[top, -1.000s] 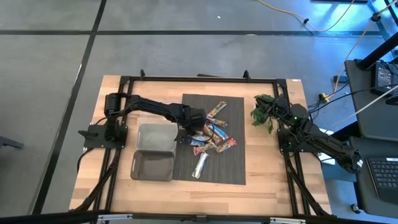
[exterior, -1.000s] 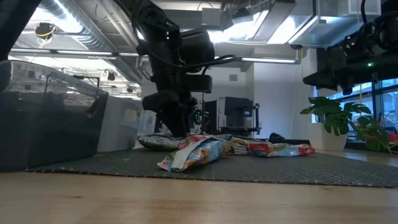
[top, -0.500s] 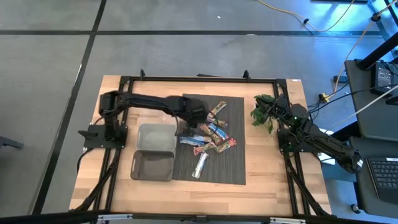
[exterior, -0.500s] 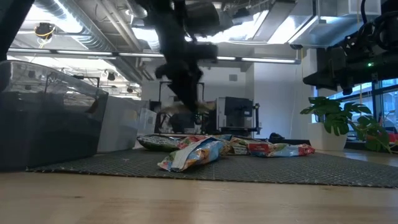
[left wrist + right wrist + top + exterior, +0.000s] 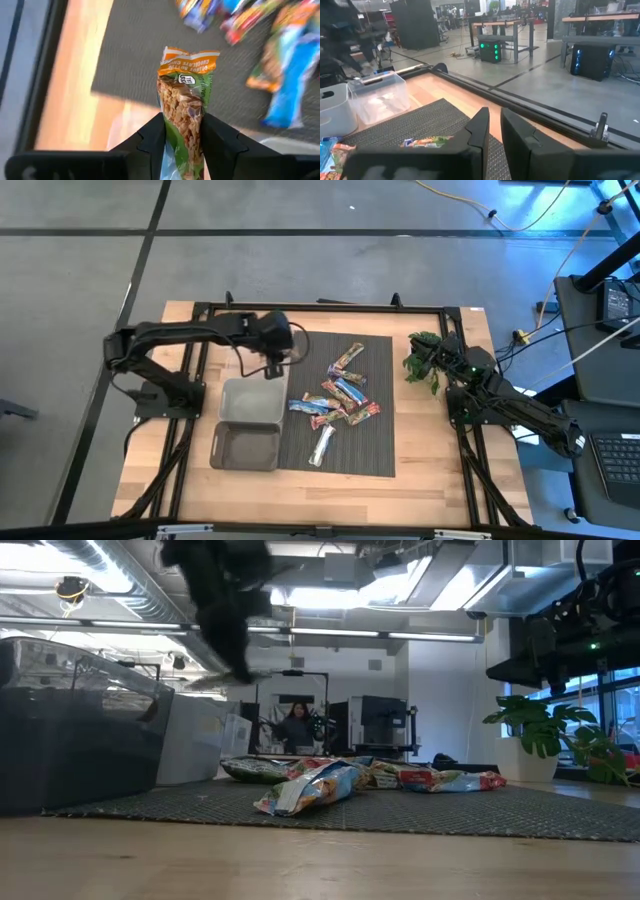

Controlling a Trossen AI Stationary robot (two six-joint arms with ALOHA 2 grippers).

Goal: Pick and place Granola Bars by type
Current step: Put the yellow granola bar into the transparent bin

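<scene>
Granola bar (image 5: 183,112) | clamped between left tool (image 5: 182,142) fingers | above mat edge (image 5: 135,60)

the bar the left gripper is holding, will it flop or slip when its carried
Probably little flop: the green-and-orange bar sticks straight out on both sides of the left gripper with no visible sag, so the filling seems stiff. The crimped end may bend. It looks light for its size. The glossy wrapper could slip, though it is pinched near its middle.
</scene>
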